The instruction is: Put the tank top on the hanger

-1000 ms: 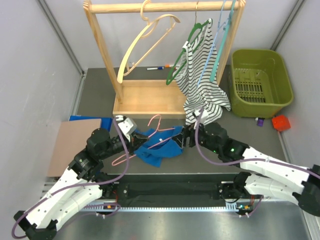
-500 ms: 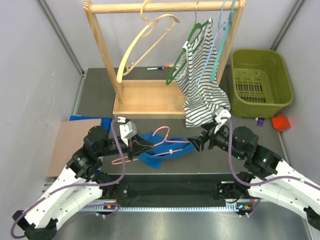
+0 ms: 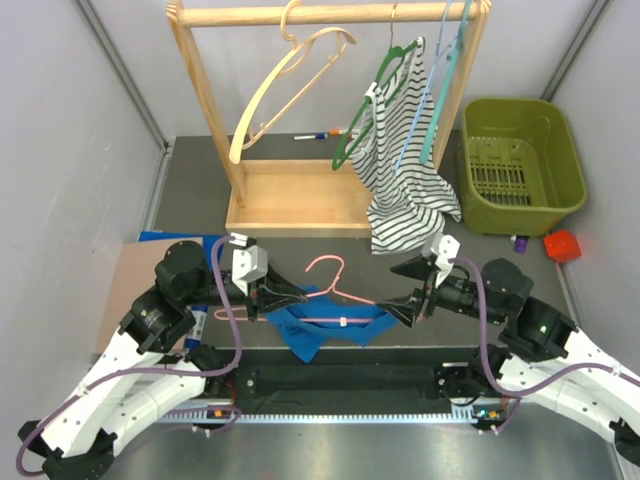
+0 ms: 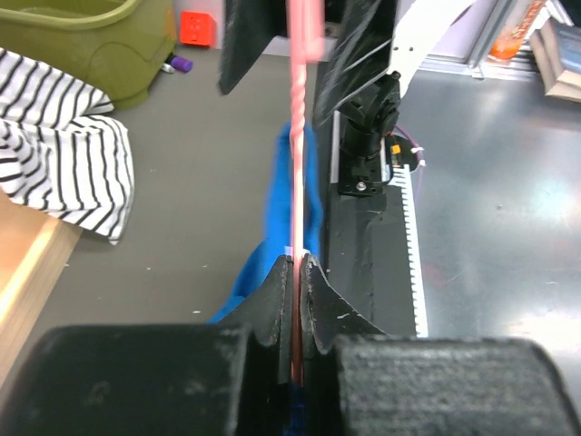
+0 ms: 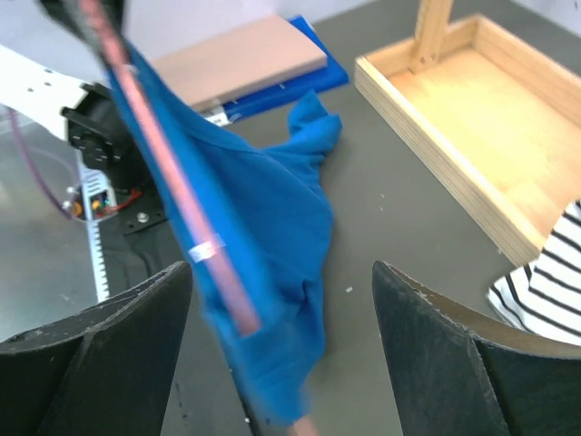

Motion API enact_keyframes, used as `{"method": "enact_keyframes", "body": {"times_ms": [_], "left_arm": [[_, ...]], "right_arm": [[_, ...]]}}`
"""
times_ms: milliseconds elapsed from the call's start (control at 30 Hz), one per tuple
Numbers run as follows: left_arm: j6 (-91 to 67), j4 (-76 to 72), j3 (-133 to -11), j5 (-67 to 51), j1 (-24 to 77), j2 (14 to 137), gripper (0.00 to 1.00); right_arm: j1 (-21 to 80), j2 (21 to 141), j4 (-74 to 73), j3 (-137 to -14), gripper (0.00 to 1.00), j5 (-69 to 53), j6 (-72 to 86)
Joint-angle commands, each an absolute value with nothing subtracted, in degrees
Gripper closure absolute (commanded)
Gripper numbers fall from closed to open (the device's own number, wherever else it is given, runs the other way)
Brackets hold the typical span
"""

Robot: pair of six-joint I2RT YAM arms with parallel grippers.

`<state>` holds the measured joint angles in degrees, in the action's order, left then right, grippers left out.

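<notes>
My left gripper (image 3: 292, 297) is shut on one shoulder of the thin pink hanger (image 3: 335, 290), holding it above the table with its hook (image 3: 326, 264) pointing away. In the left wrist view the pink wire (image 4: 297, 136) runs straight out from between the closed fingertips (image 4: 298, 265). The blue tank top (image 3: 322, 333) hangs along the hanger's lower wire and trails down to the table. My right gripper (image 3: 404, 290) stands open at the hanger's right end. Its fingers flank the wire (image 5: 172, 191) and the blue fabric (image 5: 272, 209) without touching them.
Behind stands a wooden rack (image 3: 300, 195) with a cream hanger (image 3: 290, 85) and a striped top (image 3: 405, 170) on a green hanger. A green bin (image 3: 520, 165) and a red block (image 3: 562, 245) are at the right. A brown board (image 3: 150, 285) lies at the left.
My right gripper let go of the fabric, opened and drew back to the right. My left gripper rose with the hanger, and the tank top now stretches along its wire.
</notes>
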<state>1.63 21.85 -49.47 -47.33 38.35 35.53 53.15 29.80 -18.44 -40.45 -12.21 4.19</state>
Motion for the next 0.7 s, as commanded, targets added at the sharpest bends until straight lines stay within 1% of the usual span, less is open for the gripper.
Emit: {"method": "enact_keyframes", "body": {"times_ms": [0, 200, 333, 467, 600, 633, 667], "left_arm": [[5.62, 22.49, -52.82, -47.37, 37.88, 35.60, 1.00], [7.29, 24.43, -53.52, -46.40, 37.79, 35.68, 1.00], [7.38, 24.69, -54.49, -46.50, 37.79, 34.63, 1.00], [8.52, 26.27, -55.81, -45.88, 37.79, 34.54, 1.00], [8.96, 27.24, -56.69, -45.97, 37.79, 34.19, 1.00], [9.05, 27.25, -56.86, -46.14, 37.79, 34.10, 1.00], [8.97, 27.16, -56.95, -46.23, 37.79, 34.10, 1.00]], "right_arm": [[54.05, 26.46, -17.40, -41.04, 0.21, -16.78, 3.08], [54.49, 27.33, -18.63, -40.96, 0.23, -19.95, 3.69], [55.02, 33.38, -21.09, -42.18, 0.27, -18.46, 2.90], [56.69, 35.95, -21.45, -42.36, 0.31, -16.62, 2.72], [59.49, 36.91, -22.50, -42.71, 0.33, -12.22, 2.72], [59.85, 37.09, -22.76, -42.71, 0.35, -11.17, 2.72], [60.03, 37.18, -22.68, -42.71, 0.42, -11.08, 2.72]]}}
